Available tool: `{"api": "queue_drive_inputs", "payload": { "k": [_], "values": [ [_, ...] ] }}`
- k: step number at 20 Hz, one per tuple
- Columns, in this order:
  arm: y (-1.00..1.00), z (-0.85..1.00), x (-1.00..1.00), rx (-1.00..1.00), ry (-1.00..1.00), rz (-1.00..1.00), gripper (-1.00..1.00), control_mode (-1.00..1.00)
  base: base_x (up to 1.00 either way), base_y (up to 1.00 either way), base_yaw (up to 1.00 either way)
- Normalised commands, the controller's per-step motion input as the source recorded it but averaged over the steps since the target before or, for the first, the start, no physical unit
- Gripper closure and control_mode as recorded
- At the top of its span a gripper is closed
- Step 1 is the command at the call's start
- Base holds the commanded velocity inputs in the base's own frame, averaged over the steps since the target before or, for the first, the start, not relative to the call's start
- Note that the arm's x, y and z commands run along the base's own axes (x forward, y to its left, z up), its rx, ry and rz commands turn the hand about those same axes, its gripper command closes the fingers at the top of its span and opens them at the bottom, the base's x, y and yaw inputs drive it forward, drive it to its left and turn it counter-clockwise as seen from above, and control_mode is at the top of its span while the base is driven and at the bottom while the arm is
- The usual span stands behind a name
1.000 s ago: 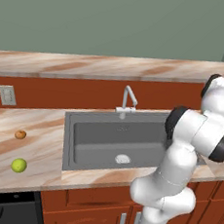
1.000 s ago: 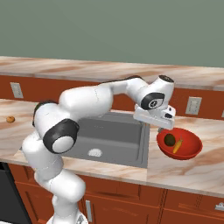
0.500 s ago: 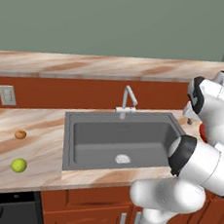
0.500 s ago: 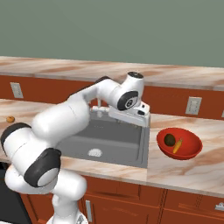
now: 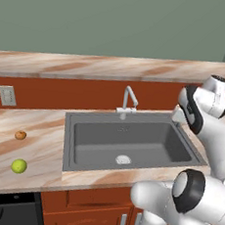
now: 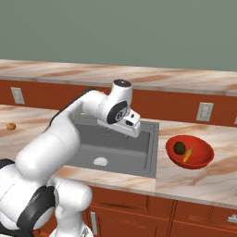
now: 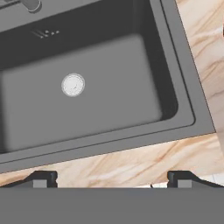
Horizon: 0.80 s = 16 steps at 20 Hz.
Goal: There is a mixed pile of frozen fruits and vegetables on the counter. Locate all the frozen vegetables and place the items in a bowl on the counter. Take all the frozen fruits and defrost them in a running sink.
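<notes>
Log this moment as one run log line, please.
gripper: open, empty, over sink | carrot, brown ball: in red bowl | both fruits: on counter

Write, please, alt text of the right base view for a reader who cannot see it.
A white robot arm reaches over a dark grey sink set in a marbled counter. To the right of the sink stands a red bowl that holds a dark brown ball and an orange carrot; a small orange ball lies far left.

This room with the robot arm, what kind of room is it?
It looks like a kitchen, a computer-drawn one. There is a big dark grey sink with a silver faucet, a marbled stone counter over reddish-brown cabinets, and a red bowl with food in it.
</notes>
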Motion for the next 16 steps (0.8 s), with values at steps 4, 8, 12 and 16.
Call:
{"api": "queue_drive_inputs", "payload": {
  "k": [4, 8, 12, 16],
  "values": [
    [0.86, 0.00, -0.11, -0.04, 0.01, -0.03, -1.00, -1.00, 0.00, 0.00, 0.00],
    [0.83, 0.00, 0.00, -0.06, 0.12, 0.00, -1.00, -1.00, 0.00, 0.00, 0.00],
    [0.86, 0.01, -0.05, -0.04, 0.14, 0.04, -1.00, -1.00, 0.00, 0.00, 0.00],
    [1.00, 0.00, -0.04, -0.12, 0.14, 0.02, -1.00, -1.00, 0.00, 0.00, 0.00]
  ]
}}
